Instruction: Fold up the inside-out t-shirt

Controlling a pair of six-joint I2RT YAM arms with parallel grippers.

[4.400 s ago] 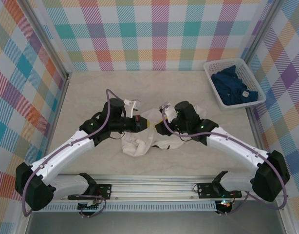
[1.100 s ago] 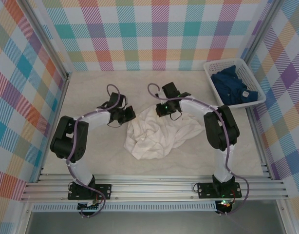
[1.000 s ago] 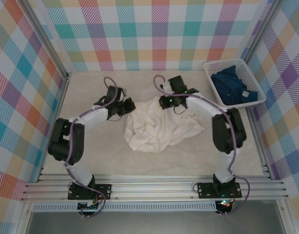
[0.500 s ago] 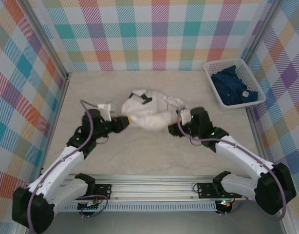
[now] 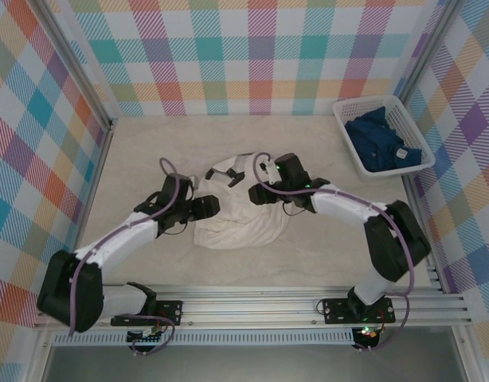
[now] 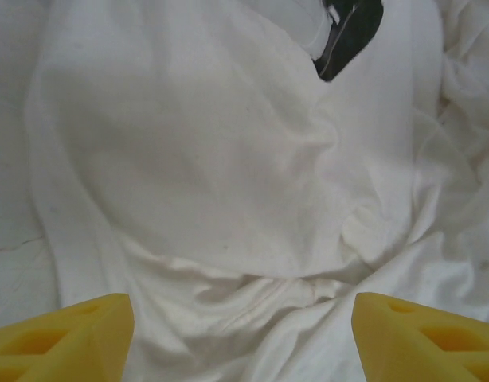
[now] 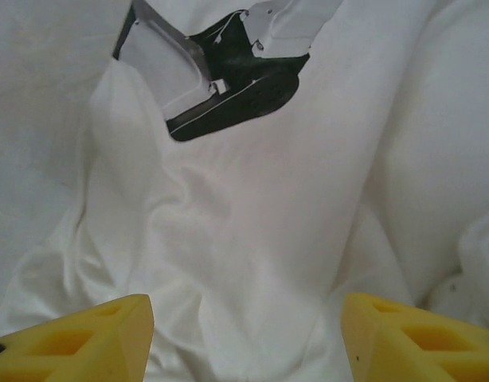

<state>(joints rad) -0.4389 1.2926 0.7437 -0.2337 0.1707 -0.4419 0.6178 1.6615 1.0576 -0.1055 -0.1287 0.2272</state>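
Since nothing's pinched at the moment, left gripper (image 5: 209, 207): spread wide and empty, hanging just over the left side of the heap. In its wrist view the yellow fingertips (image 6: 61, 334) sit far apart with only cloth under them.
Right gripper (image 5: 260, 194): same deal, jaws wide and empty, parked over the upper right of the cloth.
T-shirt (image 5: 243, 219): white, crumpled in a lump mid-table between the two arms. It's nowhere near flat, so I'd say the folding proper hasn't started.
Print (image 7: 228, 91): black-and-grey patch on the shirt, facing up, near the right gripper.
Grab risk: the layers are bunched, so a pinch straight down probably catches two or three plies and drags the whole lump instead of one edge.
Snag risk: a finger could slip into the neck opening and get hooked.
Table (image 5: 149, 143): looks smooth, so the shirt may slide rather than spread.
Basket (image 5: 344, 107): holds the dark blue garment (image 5: 380, 143), well apart at the far right, not a worry.
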